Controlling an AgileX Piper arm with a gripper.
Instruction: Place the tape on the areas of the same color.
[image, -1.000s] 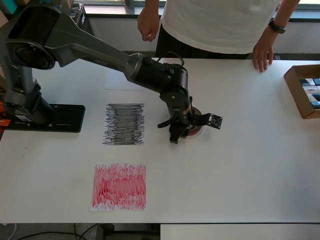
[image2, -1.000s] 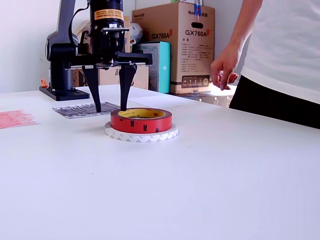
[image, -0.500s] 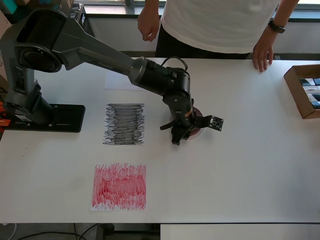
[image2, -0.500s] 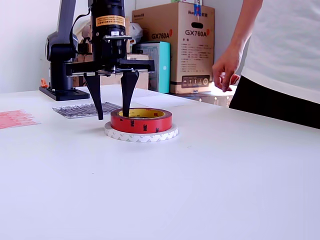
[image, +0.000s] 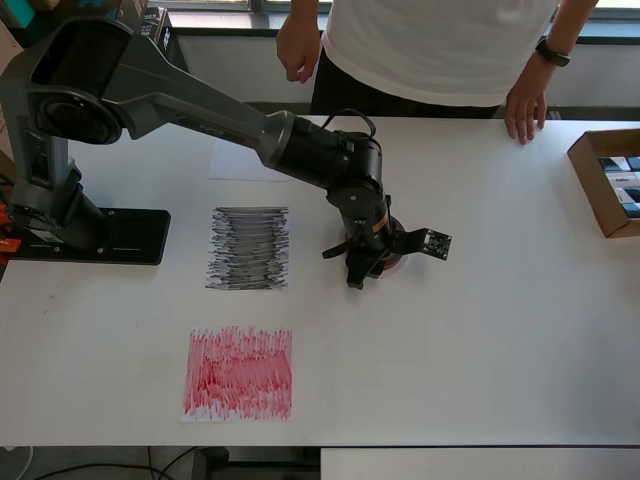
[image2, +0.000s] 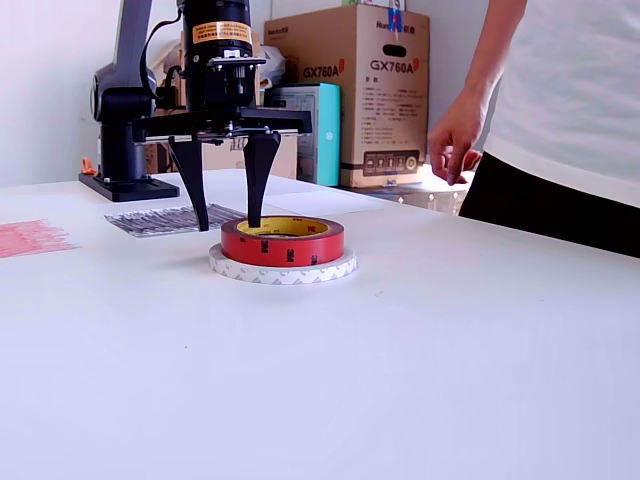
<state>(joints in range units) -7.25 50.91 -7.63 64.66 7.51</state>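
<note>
A red tape roll (image2: 285, 243) with a yellowish core lies stacked on a wider white tape roll (image2: 283, 269). My gripper (image2: 226, 222) is open and points down at the stack's left side in the exterior view. One finger (image2: 256, 185) reaches the red roll's rim and the other (image2: 193, 185) stays outside it. In the overhead view the gripper (image: 364, 270) hides most of the red roll (image: 395, 263). The black scribbled area (image: 248, 248), the red scribbled area (image: 239, 373) and a plain white sheet (image: 240, 160) lie to the overhead view's left.
The arm's base (image: 90, 236) sits at the overhead view's left edge. A person (image: 440, 45) stands at the far side with one hand (image: 524, 112) on the table. An open cardboard box (image: 607, 182) is at the overhead view's right. Cartons (image2: 358, 92) stand behind the table.
The open gripper has shifted a little toward the stacked rolls, to the right in both views. The rolls and the patches have not moved. The person's hand drifted slightly.
</note>
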